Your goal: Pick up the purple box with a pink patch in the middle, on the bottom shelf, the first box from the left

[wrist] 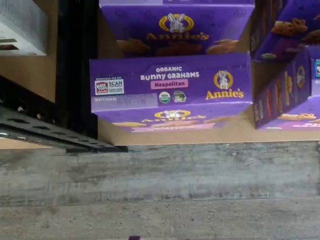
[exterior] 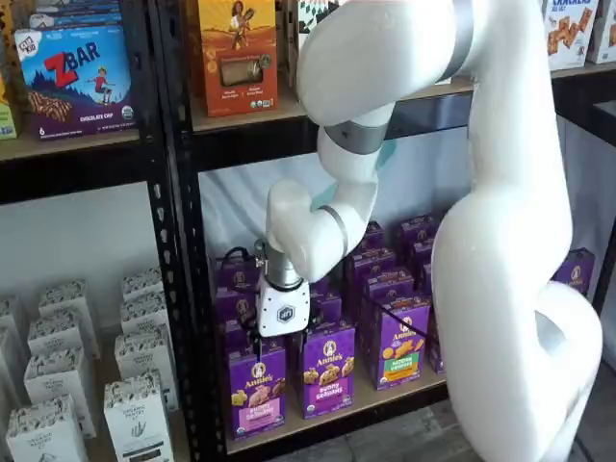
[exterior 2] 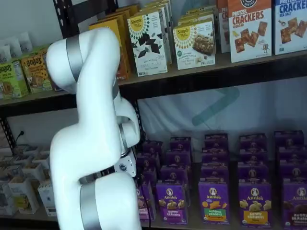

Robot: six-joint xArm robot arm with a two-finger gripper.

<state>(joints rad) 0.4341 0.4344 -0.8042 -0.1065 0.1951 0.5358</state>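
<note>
The purple box stands upright at the left end of the bottom shelf, its pink patch on the lower front. In the wrist view I look down on its top, which reads "Neapolitan" on a pink patch, with the tan shelf board beside it. My gripper hangs just above the box's top edge, white body pointing down. Its black fingers blend into the dark boxes behind; nothing is held and the jaws stand wide. In a shelf view the arm hides most of the box and the fingers.
More purple cartons stand right of it, with rows of others behind. A black upright rises close on the left, and white cartons fill the bay beyond it. The upper shelf hangs overhead. Grey floor lies in front.
</note>
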